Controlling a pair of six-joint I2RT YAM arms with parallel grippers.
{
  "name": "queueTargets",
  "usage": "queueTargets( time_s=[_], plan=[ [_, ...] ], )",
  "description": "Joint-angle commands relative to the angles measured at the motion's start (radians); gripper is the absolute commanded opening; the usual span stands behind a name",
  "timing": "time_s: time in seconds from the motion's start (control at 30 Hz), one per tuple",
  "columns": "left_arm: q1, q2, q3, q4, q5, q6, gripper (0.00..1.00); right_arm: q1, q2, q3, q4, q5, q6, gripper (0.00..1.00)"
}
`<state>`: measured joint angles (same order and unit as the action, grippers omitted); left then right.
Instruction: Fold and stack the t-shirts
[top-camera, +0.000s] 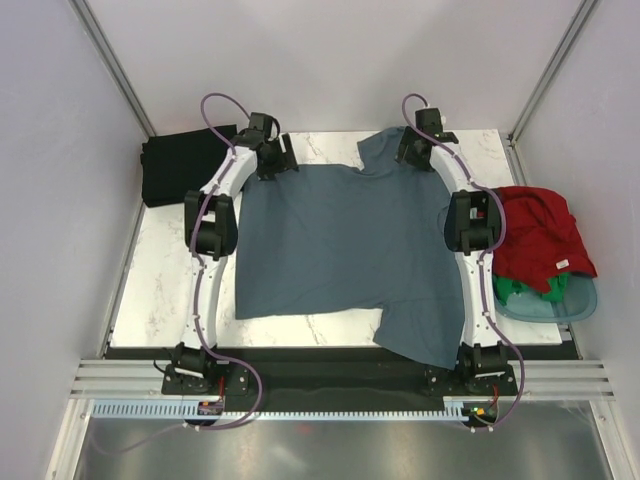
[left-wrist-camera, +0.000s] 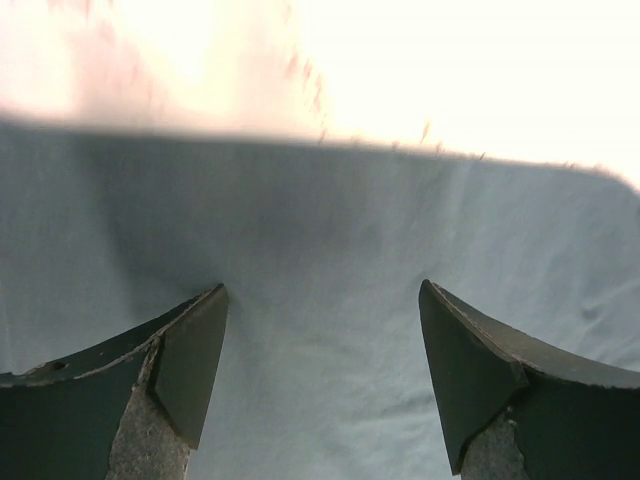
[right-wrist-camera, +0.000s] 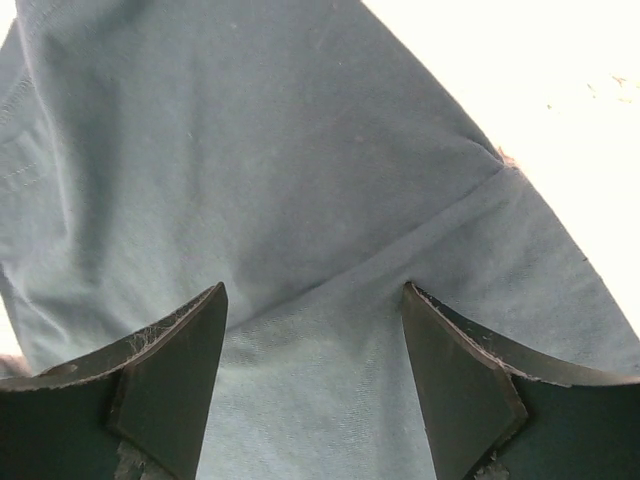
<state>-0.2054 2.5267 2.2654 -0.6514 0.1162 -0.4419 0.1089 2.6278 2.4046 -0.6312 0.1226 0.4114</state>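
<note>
Slate blue-grey t-shirt (top-camera: 350, 250) lies spread flat on the table (top-camera: 170, 290). Left hand (left-wrist-camera: 320, 300) is released over its far left edge. Right hand (right-wrist-camera: 312, 295) is released over a sleeve seam (nothing gripped). Black t-shirt (top-camera: 180, 165) sits far left. Red t-shirt (top-camera: 540, 235) lies right.

likely lab: white-panelled robot cell (top-camera: 330, 60)

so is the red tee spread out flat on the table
No, the red t-shirt lies bunched up over the pale blue tub, not spread out.
</note>
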Motion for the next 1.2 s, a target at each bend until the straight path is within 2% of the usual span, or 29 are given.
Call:
queueTargets(
  time_s=[0.0, 0.13, 0.23, 0.33, 0.37, 0.4, 0.43, 0.47, 0.5, 0.53, 0.57, 0.6, 0.63, 0.67, 0.73, 0.8, 0.83, 0.87, 0.93, 0.97, 1.03, 1.17],
  plan=[
    [-0.003, 0.034, 0.157, -0.074, 0.037, -0.003, 0.84, -0.005, 0.008, 0.007, 0.017, -0.076, 0.041, 0.78],
    [-0.009, -0.124, 0.080, -0.074, 0.011, 0.002, 0.86, 0.002, -0.135, -0.103, 0.085, -0.104, 0.038, 0.79],
    [-0.014, -0.319, -0.054, -0.074, -0.018, 0.020, 0.87, 0.003, -0.257, -0.154, 0.088, -0.110, 0.035, 0.81],
    [-0.017, -0.550, -0.275, -0.068, -0.042, 0.016, 0.87, 0.006, -0.406, -0.270, 0.088, -0.113, 0.037, 0.81],
    [-0.020, -0.604, -0.403, -0.062, -0.059, 0.015, 0.87, 0.009, -0.492, -0.316, 0.087, -0.112, 0.037, 0.81],
    [-0.028, -0.726, -0.475, -0.056, -0.067, 0.011, 0.87, 0.012, -0.537, -0.367, 0.085, -0.113, 0.046, 0.81],
    [-0.029, -0.780, -0.547, -0.050, -0.070, -0.001, 0.87, 0.015, -0.627, -0.481, 0.087, -0.118, 0.047, 0.81],
    [-0.032, -0.848, -0.693, -0.034, -0.075, -0.010, 0.87, 0.023, -0.672, -0.542, 0.082, -0.117, 0.053, 0.81],
    [-0.038, -0.903, -0.767, -0.030, -0.078, -0.021, 0.87, 0.029, -0.719, -0.606, 0.082, -0.117, 0.058, 0.81],
    [-0.042, -1.022, -0.840, -0.028, -0.082, -0.040, 0.87, 0.035, -0.805, -0.731, 0.082, -0.121, 0.064, 0.81],
    [-0.045, -1.081, -0.983, -0.030, -0.098, -0.049, 0.87, 0.049, -0.848, -0.795, 0.080, -0.121, 0.067, 0.81],
    [-0.048, -1.139, -1.057, -0.033, -0.113, -0.063, 0.87, 0.058, -0.891, -0.856, 0.079, -0.120, 0.073, 0.81],
    [-0.046, -1.275, -1.131, -0.034, -0.113, -0.102, 0.87, 0.069, -0.972, -0.975, 0.080, -0.120, 0.078, 0.81],
    [-0.046, -1.337, -1.265, -0.048, -0.153, -0.125, 0.87, 0.093, -1.014, -1.034, 0.083, -0.120, 0.081, 0.81],
    [-0.046, -1.521, -1.375, -0.080, -0.170, -0.217, 0.87, 0.130, -1.134, -1.215, 0.096, -0.117, 0.095, 0.81],
    [-0.051, -1.646, -1.507, -0.120, -0.173, -0.288, 0.83, 0.198, -1.210, -1.336, 0.129, -0.100, 0.136, 0.81],
    [-0.058, -1.702, -1.550, -0.126, -0.191, -0.382, 0.81, 0.219, -1.276, -1.443, 0.143, -0.095, 0.156, 0.81],
    [-0.078, -1.824, -1.637, -0.126, -0.225, -0.427, 0.78, 0.265, -1.304, -1.490, 0.171, -0.084, 0.191, 0.80],
    [-0.129, -1.904, -1.693, -0.146, -0.257, -0.544, 0.77, 0.299, -1.371, -1.607, 0.200, -0.077, 0.225, 0.80],
    [-0.191, -1.915, -1.690, -0.180, -0.339, -0.588, 0.77, 0.329, -1.387, -1.636, 0.218, -0.075, 0.251, 0.80],
    [-0.222, -1.883, -1.676, -0.264, -0.432, -0.671, 0.82, 0.347, -1.411, -1.684, 0.226, -0.077, 0.267, 0.80],
    [-0.244, -1.783, -1.736, -0.272, -0.400, -0.765, 0.86, 0.379, -1.422, -1.691, 0.209, -0.080, 0.267, 0.80]
  ],
)
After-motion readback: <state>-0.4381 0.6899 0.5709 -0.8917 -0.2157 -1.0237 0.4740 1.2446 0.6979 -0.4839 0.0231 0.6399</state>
